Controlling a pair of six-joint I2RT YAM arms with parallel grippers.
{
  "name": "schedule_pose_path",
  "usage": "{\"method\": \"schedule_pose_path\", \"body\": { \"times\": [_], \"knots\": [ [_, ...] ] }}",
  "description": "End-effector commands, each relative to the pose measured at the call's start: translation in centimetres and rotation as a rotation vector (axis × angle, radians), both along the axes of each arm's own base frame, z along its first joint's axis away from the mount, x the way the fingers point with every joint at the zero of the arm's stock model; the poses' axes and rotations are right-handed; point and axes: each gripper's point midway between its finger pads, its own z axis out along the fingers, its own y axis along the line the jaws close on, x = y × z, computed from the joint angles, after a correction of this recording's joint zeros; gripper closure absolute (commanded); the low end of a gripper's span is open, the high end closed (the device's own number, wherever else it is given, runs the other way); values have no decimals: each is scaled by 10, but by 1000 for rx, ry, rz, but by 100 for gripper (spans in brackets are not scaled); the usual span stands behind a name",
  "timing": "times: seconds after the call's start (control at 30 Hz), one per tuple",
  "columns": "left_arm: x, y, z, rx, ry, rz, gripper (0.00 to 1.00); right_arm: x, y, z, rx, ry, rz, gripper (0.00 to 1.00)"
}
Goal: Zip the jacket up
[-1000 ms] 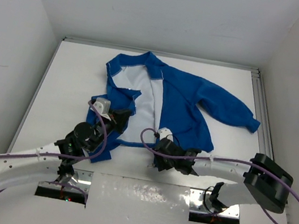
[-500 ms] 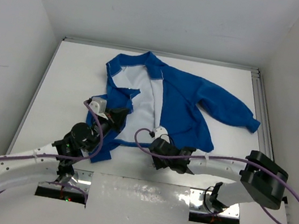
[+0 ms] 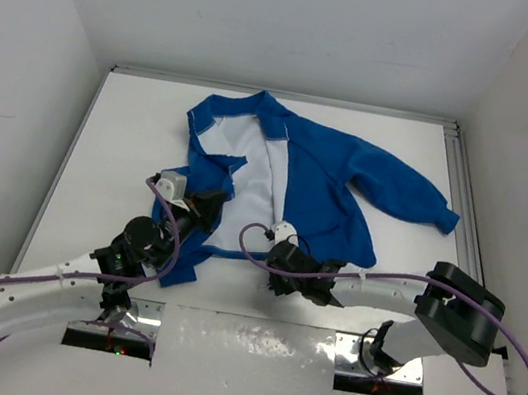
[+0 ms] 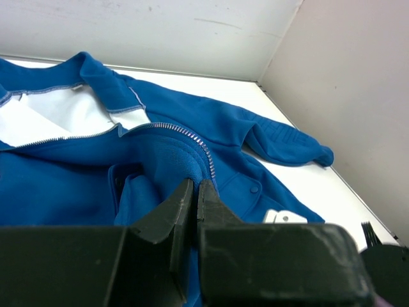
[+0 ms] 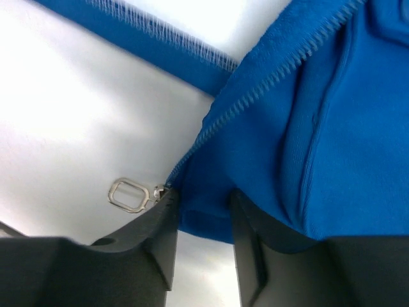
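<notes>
The bright blue jacket [image 3: 327, 183] lies open on the white table, white lining up, collar at the far side. My left gripper [image 3: 211, 201] is shut on the folded edge of the jacket's left front; in the left wrist view [image 4: 195, 187] the zipper teeth [image 4: 192, 135] run just past the fingertips. My right gripper [image 3: 278, 246] is at the bottom corner of the right front. In the right wrist view it [image 5: 201, 204] is closing on the blue hem corner [image 5: 211, 211], and the small metal zipper pull [image 5: 128, 195] lies on the table beside its left finger [image 5: 156, 224].
The table's raised rims [image 3: 458, 189] and white walls close in the left, right and far sides. The jacket's right sleeve [image 3: 416, 198] stretches toward the right rim. Purple cables loop over both arms [image 3: 256, 247].
My right gripper has slid a little to the left along the jacket's bottom hem. My left gripper has stayed nearly in place with the fabric it holds.
</notes>
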Motion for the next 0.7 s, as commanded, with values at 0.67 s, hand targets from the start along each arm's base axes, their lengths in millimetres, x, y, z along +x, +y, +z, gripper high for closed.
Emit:
{"method": "schedule_pose_path", "body": {
  "times": [0.67],
  "knots": [
    [-3,-18,13,-76,6,-74,100,47,33,91,434,-329,-67,100]
  ]
}}
